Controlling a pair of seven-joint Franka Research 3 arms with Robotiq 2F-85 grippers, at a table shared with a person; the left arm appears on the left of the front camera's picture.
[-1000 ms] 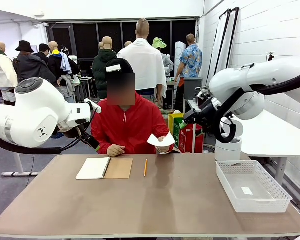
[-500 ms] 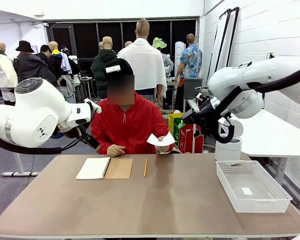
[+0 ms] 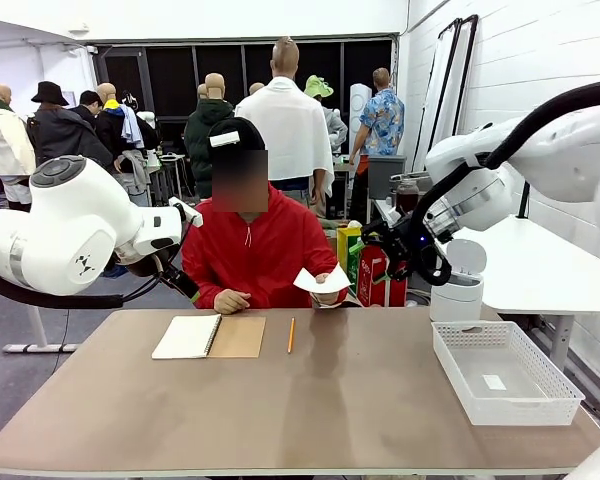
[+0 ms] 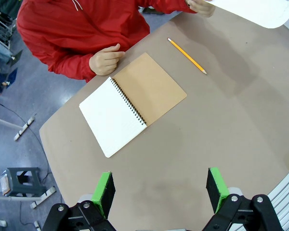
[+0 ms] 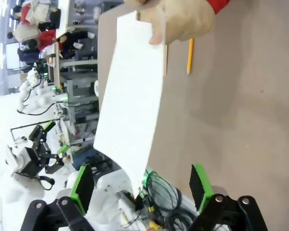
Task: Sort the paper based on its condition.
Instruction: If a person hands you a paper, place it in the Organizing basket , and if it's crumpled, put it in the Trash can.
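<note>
Right arm has swung in and down over the last second, toward the far edge of the counter [image 3: 350,400]. Its wrist now hangs near the person's raised hand [image 3: 330,293].

That hand holds the paper [image 3: 320,280] off the counter, one flat white sheet pinched at its top edge.

From the right wrist, the sheet's free end points down between the pads of the right gripper [image 5: 140,185]. The jaws are spread wide and grip nothing. Cannot tell how far the sheet is from the pads.

Left gripper [image 4: 160,187] is unmoved, jaws apart and empty, high over the notebook [image 4: 130,103] and pencil [image 4: 187,56].

Basket [image 3: 520,408] sits on the robot's right.

Reading: a handover is being set up. The sheet looks smooth, but no sorting has been done yet.
</note>
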